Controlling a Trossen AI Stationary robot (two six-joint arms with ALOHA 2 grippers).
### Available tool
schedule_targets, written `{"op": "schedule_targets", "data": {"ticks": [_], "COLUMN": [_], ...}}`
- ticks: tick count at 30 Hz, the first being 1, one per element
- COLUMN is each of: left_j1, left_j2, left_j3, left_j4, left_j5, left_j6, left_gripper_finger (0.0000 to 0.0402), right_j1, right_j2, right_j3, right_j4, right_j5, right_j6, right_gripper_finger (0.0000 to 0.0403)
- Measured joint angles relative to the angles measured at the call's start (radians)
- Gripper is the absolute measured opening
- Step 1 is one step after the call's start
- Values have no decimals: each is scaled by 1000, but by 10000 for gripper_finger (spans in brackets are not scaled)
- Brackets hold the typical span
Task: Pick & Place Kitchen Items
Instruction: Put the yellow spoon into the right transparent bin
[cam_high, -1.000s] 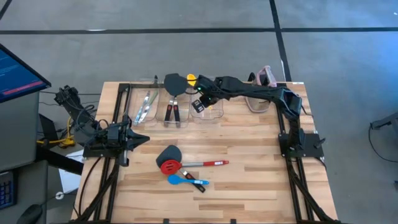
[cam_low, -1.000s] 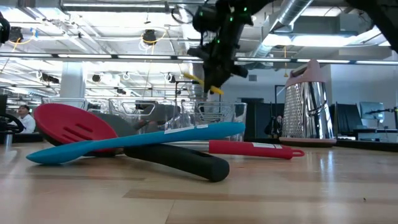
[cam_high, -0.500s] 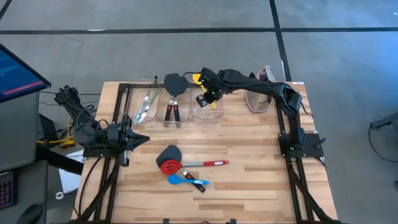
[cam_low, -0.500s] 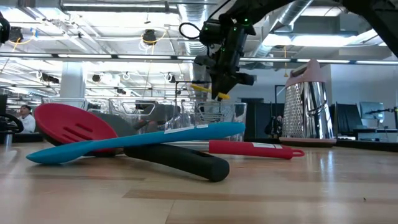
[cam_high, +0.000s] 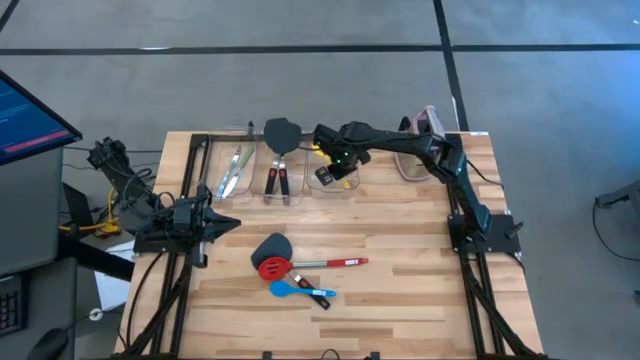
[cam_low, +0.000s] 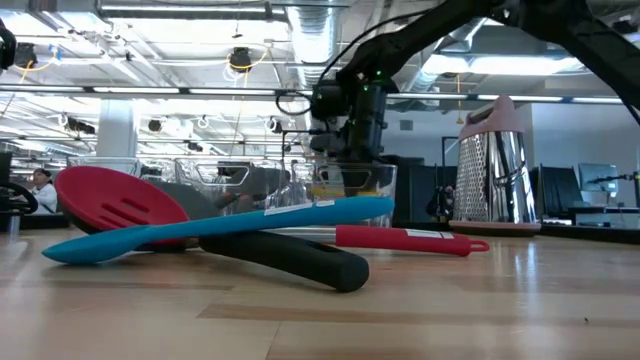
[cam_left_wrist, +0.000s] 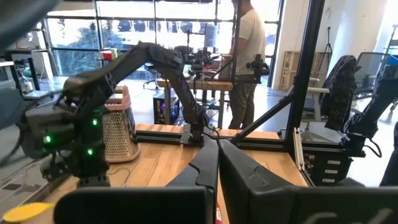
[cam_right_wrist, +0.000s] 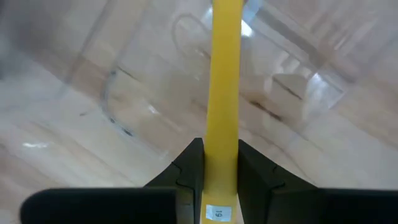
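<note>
My right gripper (cam_right_wrist: 214, 163), clamped on the yellow spoon (cam_right_wrist: 225, 74), has dropped into the rightmost bin (cam_high: 336, 172); release comes next

Pale wooden desk (cam_high: 400, 260), planked, smooth with a soft sheen. Three clear plastic bins (cam_high: 283, 170), glossy and see-through. Yellow spoon (cam_right_wrist: 225, 93) of smooth, matt plastic, clamped between the matt black fingers (cam_right_wrist: 189, 168) of the right claw (cam_right_wrist: 215, 163). Red slotted spoon (cam_low: 120, 208) and blue spoon (cam_low: 220, 228) with a rubbery, matt surface. Dark grey spatula (cam_low: 290, 258) with a dull, soft-looking handle. Thin tools (cam_high: 232, 168) of silvery metal, faintly shiny. Grater (cam_low: 497, 170) of perforated, gleaming metal under a pink plastic top. Black metal frame rails (cam_high: 470, 270), matt.
</note>
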Motion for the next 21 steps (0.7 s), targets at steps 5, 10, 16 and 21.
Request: {"op": "schedule_targets", "data": {"ticks": [5,10,16,21], "left_j1": [0,0,0,0], "left_j2": [0,0,0,0], "left_j3": [0,0,0,0], "left_j4": [2,0,1,0], "left_j5": [0,0,0,0], "left_j6": [0,0,0,0], "left_gripper_finger": [1,1,1,1], "right_j1": [-1,-3,-3,-3], "right_j2": [23,26,26,26], "right_j3": [0,-1,-1,-1], "right_j4": [9,17,25,26], "right_j5": [-5,-8,-8,-6], "right_j6": [0,0,4,-3], "right_gripper_finger": [58,58,62,132]}}
